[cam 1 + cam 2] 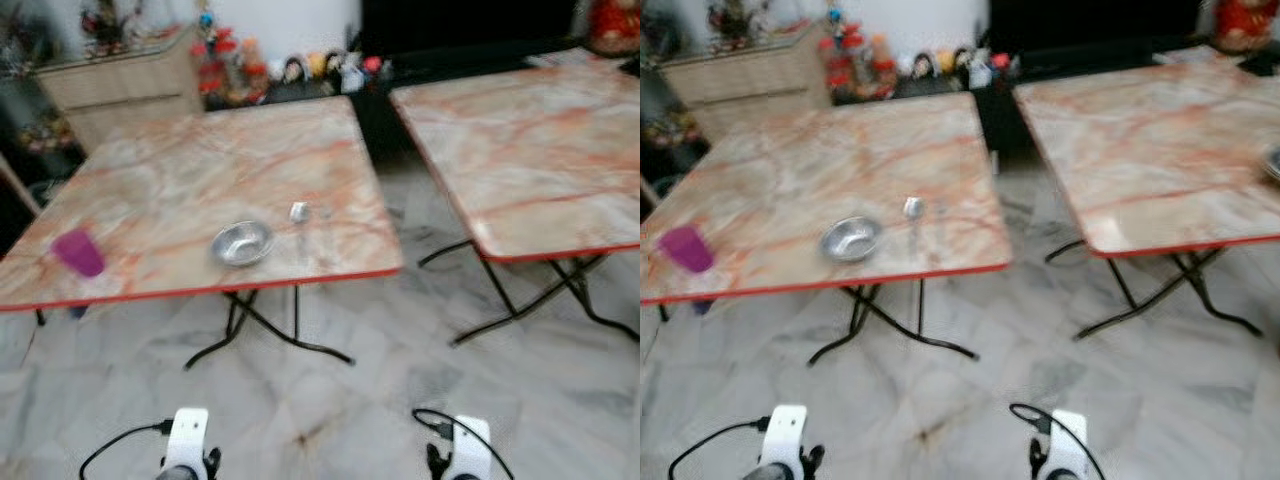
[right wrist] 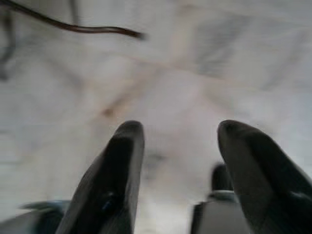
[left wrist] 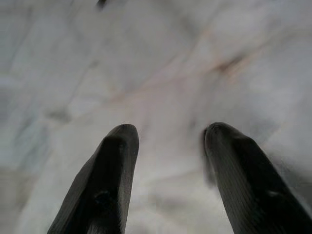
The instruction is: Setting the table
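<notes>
Two folding surfaces with marble-pattern tops and red edging stand before you on a pale marbled floor, the left surface near and the right surface set apart from it by a gap.

On the left surface you have four things: one metal bowl near the front edge, one spoon just beside it on the right, bowl-end away from you, one fork to the right of the spoon, and one purple cup well apart near the front left corner. At the far right edge of the right eye view something small and grey sits on the right surface; it is too cut off to name.

Behind the surfaces stand a light wooden cabinet and a row of small colourful figurines along the wall, all of it blurred.

Your two arms hang low over the floor, their white wrists at the bottom of the head views. The left claw points down at the floor, its two black fingers spread well apart with nothing between them and touching nothing. The right claw hangs the same way, fingers parted wide and empty, with the thin dark foot of a surface's frame on the floor beyond it.
</notes>
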Controlling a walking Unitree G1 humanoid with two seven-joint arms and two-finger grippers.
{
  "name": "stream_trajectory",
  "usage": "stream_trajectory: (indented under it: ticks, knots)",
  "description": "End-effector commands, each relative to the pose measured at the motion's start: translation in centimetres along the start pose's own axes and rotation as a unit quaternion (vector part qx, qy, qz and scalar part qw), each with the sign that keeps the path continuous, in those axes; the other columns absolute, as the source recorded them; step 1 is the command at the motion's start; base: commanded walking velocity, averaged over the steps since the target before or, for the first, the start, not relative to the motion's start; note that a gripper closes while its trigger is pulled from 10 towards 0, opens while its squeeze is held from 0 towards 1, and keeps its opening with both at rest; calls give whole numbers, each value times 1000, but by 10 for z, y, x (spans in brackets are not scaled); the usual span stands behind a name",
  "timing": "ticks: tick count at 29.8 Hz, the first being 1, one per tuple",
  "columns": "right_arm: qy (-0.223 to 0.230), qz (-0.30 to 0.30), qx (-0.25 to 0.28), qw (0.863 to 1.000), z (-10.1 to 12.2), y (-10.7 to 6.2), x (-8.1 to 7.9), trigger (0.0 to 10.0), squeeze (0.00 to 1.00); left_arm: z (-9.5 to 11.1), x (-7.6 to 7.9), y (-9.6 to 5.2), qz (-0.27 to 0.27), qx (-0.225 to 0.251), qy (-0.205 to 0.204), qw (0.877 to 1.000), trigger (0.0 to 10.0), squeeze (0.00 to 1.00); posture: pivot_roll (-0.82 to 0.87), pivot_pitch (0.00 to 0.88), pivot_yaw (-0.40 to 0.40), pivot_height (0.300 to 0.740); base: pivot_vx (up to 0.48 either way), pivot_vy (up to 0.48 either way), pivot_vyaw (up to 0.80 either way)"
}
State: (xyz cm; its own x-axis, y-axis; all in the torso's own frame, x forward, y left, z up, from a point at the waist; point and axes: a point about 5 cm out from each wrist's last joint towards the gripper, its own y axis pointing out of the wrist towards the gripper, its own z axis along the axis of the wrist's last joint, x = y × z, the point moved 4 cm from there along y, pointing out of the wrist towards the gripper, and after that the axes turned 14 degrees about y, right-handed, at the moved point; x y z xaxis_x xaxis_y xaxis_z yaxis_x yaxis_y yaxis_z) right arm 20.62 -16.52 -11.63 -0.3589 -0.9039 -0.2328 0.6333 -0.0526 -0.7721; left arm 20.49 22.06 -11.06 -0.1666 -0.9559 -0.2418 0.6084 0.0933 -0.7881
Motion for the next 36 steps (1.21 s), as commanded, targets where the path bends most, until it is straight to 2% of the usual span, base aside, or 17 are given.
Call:
stream_trajectory:
  ticks: [1,30,36]
  knots:
    - [-2,-8,7,1000,5,0,8,10000,0,10,1,2,0,10,1,1000,10000,0,18,0,103,740,0,480,0]
    - [-13,1,6,1000,6,1,4,10000,0,11,3,2,7,11,-1,1000,10000,0,21,0,99,740,0,14,0]
    - [-23,6,7,1000,6,1,3,10000,0,11,4,2,6,11,-1,1000,10000,0,20,0,97,740,0,0,592]
